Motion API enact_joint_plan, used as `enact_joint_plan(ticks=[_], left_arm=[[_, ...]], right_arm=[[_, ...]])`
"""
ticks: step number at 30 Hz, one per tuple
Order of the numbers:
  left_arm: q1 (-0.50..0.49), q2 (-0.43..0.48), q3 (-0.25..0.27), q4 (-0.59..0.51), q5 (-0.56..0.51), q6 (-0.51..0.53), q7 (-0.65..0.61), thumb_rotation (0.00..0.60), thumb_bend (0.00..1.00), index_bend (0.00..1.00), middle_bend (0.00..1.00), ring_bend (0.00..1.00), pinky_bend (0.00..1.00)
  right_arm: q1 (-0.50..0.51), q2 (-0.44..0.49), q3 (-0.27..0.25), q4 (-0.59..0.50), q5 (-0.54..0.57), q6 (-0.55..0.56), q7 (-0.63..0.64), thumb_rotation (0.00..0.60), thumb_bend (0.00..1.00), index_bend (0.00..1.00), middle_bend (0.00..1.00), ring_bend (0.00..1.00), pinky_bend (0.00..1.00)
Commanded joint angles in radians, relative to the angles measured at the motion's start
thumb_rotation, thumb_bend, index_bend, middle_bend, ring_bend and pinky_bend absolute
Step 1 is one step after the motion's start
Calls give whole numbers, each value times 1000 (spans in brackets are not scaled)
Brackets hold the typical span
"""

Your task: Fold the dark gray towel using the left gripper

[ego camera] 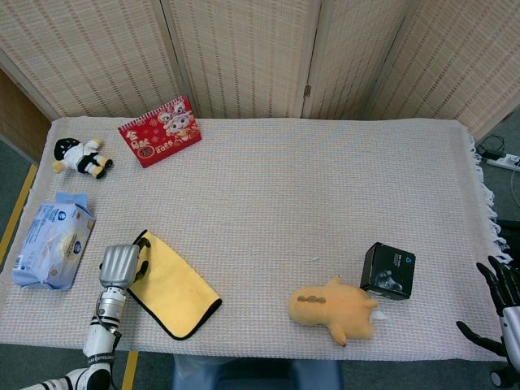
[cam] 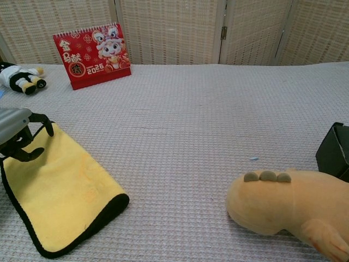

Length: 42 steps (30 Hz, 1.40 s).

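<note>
The yellow-faced, dark-edged cloth towel [ego camera: 173, 283] lies flat at the table's seven o'clock. The metal-backed left hand [ego camera: 120, 264] hovers over its nine o'clock corner, dark fingers [cam: 32, 136] curled down onto the edge, probably to pinch it for a fold; whether it grips yet, I cannot tell. The black right hand [ego camera: 502, 305] idles spread-fingered off the four o'clock edge.
</note>
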Motion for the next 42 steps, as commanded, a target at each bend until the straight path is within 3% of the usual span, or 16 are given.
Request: enact_joint_plan(ticks=[1,14,23,29,34,38,42], left_arm=[[-3,12,8,-13,-18,-17,10,600,464,367,1000,1000,1000],[-54,-27,2,75,-50,-95,-39,600,464,194,1000,1000,1000],[-71,-36,-13,126,-82,-102,-49,600,464,178,1000,1000,1000],[-52,5,-9,46,-23,-6,-53,600,464,182,1000,1000,1000],[-51,3,-8,51,-1,20,-70,600,464,182,1000,1000,1000],[-48,-15,-4,96,58,55,-158,600,464,183,1000,1000,1000],[-24,30,36,47,217,155,-310,600,464,183,1000,1000,1000]], right_arm=[[0,0,0,-1,-1,1,-1,600,210,0,0,0,0],[-3,-2,2,-2,3,5,-4,600,211,0,0,0,0],[-3,-4,4,-5,8,5,-10,600,211,0,0,0,0],[0,-5,-2,-4,-5,-1,-13,600,211,0,0,0,0],[-5,-5,-7,-6,-23,14,-16,600,211,0,0,0,0],[-11,-5,-13,-3,-40,30,-15,600,211,0,0,0,0],[-18,-5,-19,0,-60,50,-14,600,211,0,0,0,0]])
